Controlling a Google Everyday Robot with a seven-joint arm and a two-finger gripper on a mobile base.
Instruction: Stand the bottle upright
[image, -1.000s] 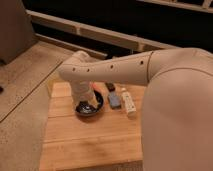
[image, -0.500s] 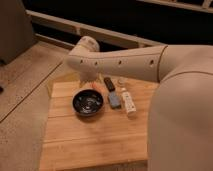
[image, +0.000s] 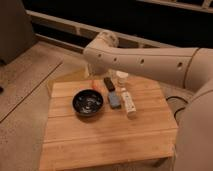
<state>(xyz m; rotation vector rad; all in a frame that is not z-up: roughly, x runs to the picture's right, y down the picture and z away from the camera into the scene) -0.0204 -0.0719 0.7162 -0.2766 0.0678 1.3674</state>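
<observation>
Bottle lay on its side on the wooden table, right of the middle, its length running from the far side toward the near side. Just beside it on the left sat the blue-grey block, flat on the boards, and left of that stood the black bowl, wider than the bottle was long. Beyond the block, nearer the far edge, lay the small black bar, and a white cup-like thing stood just past the bottle's far end.

Across the top of the camera view the robot's cream arm reached from the right to a rounded joint above the table's far-left part. The gripper hung below that joint, over the far edge of the table, dark and largely in shadow; its jaws stood spread and gripped nothing. A small orange spot showed right beneath it, and that lay on the boards.

The bottle was well apart from the gripper: it lay to the right of it and nearer the camera, with the black bar and the block between them. It rested free on the wood
</observation>
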